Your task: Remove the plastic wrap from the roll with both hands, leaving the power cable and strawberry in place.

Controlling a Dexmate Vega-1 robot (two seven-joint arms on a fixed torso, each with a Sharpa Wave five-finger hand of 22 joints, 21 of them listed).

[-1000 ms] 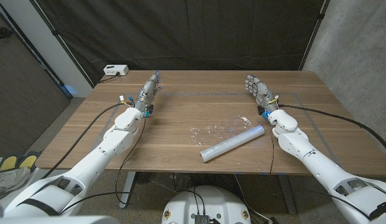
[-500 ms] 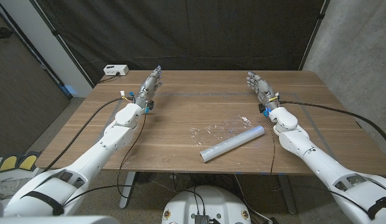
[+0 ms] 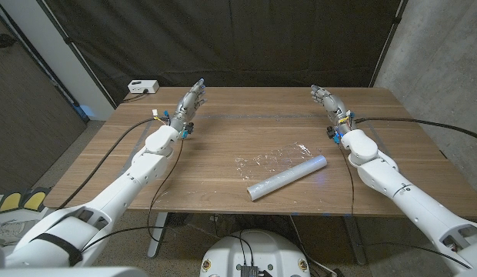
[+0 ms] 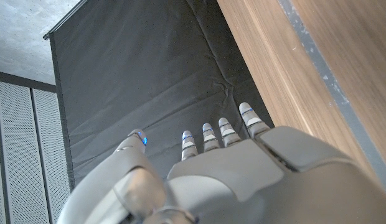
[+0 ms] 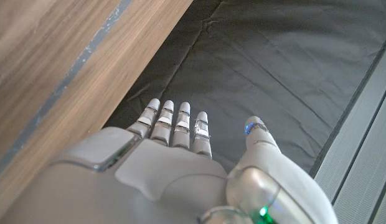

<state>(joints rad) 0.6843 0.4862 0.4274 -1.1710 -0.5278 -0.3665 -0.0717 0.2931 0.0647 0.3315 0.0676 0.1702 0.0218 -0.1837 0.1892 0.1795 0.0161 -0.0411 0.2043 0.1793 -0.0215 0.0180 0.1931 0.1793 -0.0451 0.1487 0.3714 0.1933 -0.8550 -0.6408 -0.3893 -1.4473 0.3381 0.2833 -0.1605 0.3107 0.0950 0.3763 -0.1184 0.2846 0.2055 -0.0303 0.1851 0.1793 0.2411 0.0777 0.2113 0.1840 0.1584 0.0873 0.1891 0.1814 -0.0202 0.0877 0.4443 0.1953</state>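
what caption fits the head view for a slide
Both open hands, left and right, at the table's far edge; roll beside loose wrap.

Count, head view: one wooden table (image 3: pixel 223 131); one roll (image 3: pixel 287 177); one crumpled sheet of plastic wrap (image 3: pixel 268 161); two robot hands, left (image 3: pixel 189 103) and right (image 3: pixel 329 103); one white box (image 3: pixel 142 86) on the table's far left corner.
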